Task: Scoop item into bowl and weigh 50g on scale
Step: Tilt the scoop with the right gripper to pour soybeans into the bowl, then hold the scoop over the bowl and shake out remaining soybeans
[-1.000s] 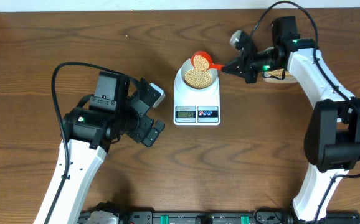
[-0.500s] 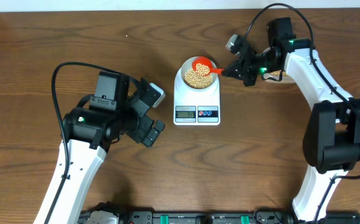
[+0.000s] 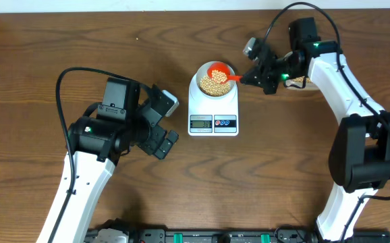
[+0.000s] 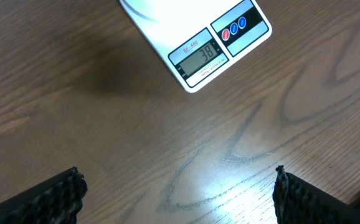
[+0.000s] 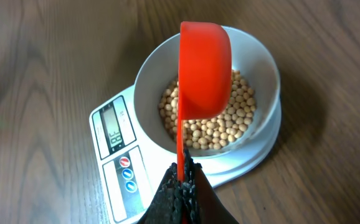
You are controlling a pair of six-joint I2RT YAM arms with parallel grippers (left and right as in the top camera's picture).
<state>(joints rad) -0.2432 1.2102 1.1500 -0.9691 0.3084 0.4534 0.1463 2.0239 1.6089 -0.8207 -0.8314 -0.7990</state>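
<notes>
We saw the scale [image 3: 213, 108] lying on the wooden table [image 3: 80, 40], its display [image 4: 203, 53] reading 38. The bowl [image 5: 264, 68] sat on the scale's platform, behind the display, with the beans [image 5: 217, 127] lying loose in its bottom. Our right gripper [image 5: 183, 186] stood to the right of the scale, fingers pressed together on the thin handle of a red scoop [image 5: 203, 68]. The scoop's cup hung above the bowl, over the edge farthest from the display. Our left gripper [image 4: 180, 199] hovered to the left of the scale, near its display end, touching nothing, its jaws spread wide with bare table between them. The scale's three round buttons [image 3: 225, 122] sat just beside the display.
</notes>
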